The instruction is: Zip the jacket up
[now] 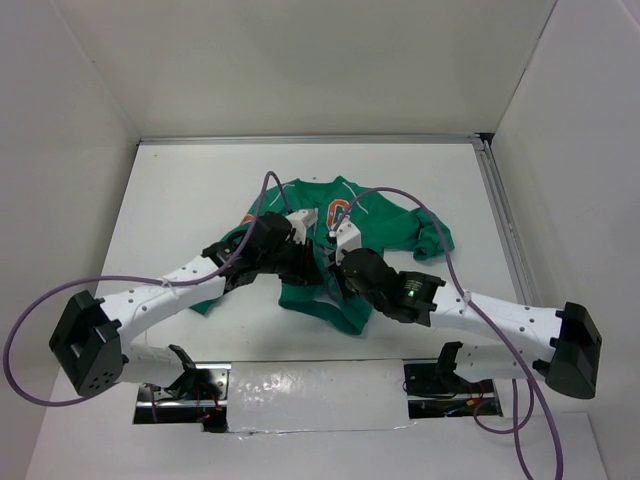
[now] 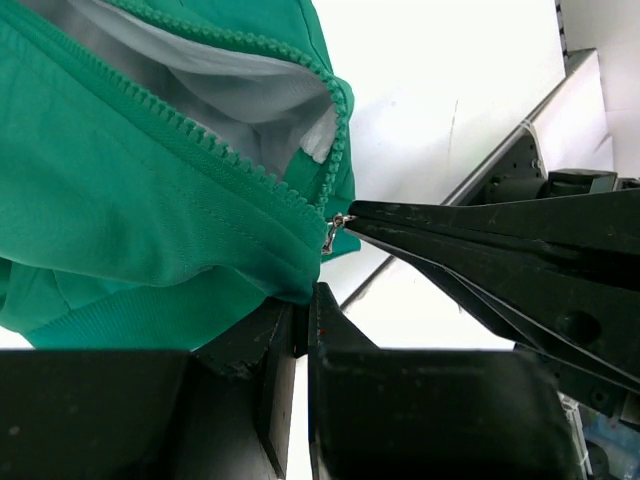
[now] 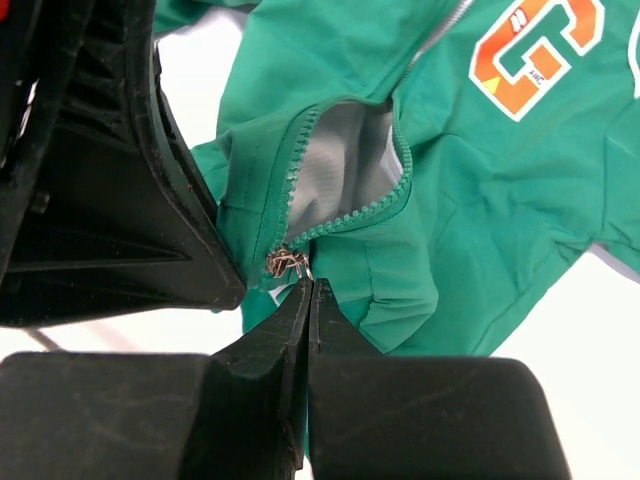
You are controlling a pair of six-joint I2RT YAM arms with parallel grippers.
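Top view, jacket [image 1: 385,215]: seen rumpled at the middle of the white bench [image 1: 180,190], with the orange G patch [image 1: 338,213] facing up.
Top view, arms: the left fingers [image 1: 300,262] and right fingers [image 1: 335,278] are brought close together over the jacket's lower front; their grip cannot be told here.
Left wrist view, left fingers [image 2: 318,305]: clenched on the bottom hem of the jacket [image 2: 120,200], just below the zipper's foot.
Left wrist view, right fingers [image 2: 380,222]: pressed together, their tips met by the metal zipper pull [image 2: 335,232].
Left wrist view, zipper teeth [image 2: 200,135]: parted above the pull, with pale lining shown between.
Right wrist view, right fingers [image 3: 300,300]: closed on the zipper pull [image 3: 285,263] at the zipper's foot.
Right wrist view, left fingers [image 3: 200,250]: seen just left of the pull, against the fabric.
Right wrist view, jacket [image 3: 480,190]: the front is seen open above the pull, with the patch [image 3: 535,50] beyond.
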